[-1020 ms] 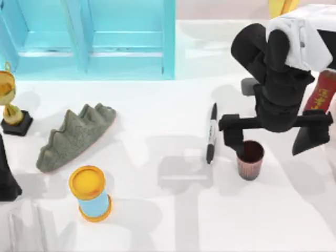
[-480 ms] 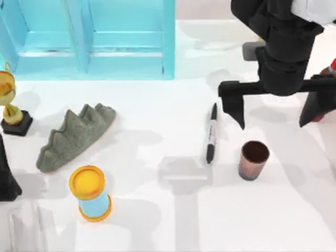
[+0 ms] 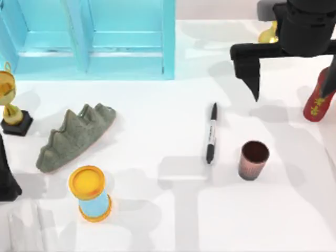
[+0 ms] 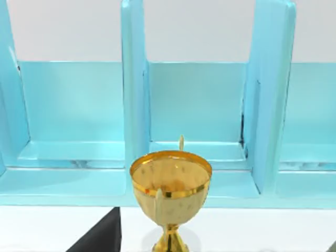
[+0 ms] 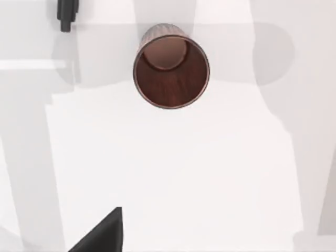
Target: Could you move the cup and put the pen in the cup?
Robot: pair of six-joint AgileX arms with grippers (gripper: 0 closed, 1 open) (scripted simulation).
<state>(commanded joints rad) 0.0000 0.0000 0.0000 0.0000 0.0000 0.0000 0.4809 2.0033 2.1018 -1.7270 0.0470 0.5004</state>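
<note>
The right gripper (image 3: 291, 84) hangs high over the far right part of the table (image 3: 157, 215), its two dark fingers (image 3: 251, 73) spread wide apart and holding nothing. It is well apart from the cup (image 3: 254, 159), which stands upright on the white tabletop nearer the front, right of centre. In the right wrist view the cup (image 5: 171, 65) is seen from above, its coppery-brown inside open and bare, with the black tip of the pen (image 5: 66, 14) off to one side. The pen (image 3: 211, 133) lies flat just beside the cup on its left, not touching it, running front to back with its white-grey labelled middle showing. A red bottle (image 3: 318, 98) with yellow lettering stands near the right edge, partly behind the right gripper. The left arm (image 3: 7, 176) sits parked at the left edge of the table; whether its fingers are open or closed I cannot tell. A gold trophy (image 4: 170, 191) stands before the light blue shelf unit (image 4: 210, 105) in the left wrist view. A grey-green spiked rock (image 3: 73, 136) and a blue cylinder with orange-yellow rims (image 3: 90, 193) lie on the left half of the table.
</note>
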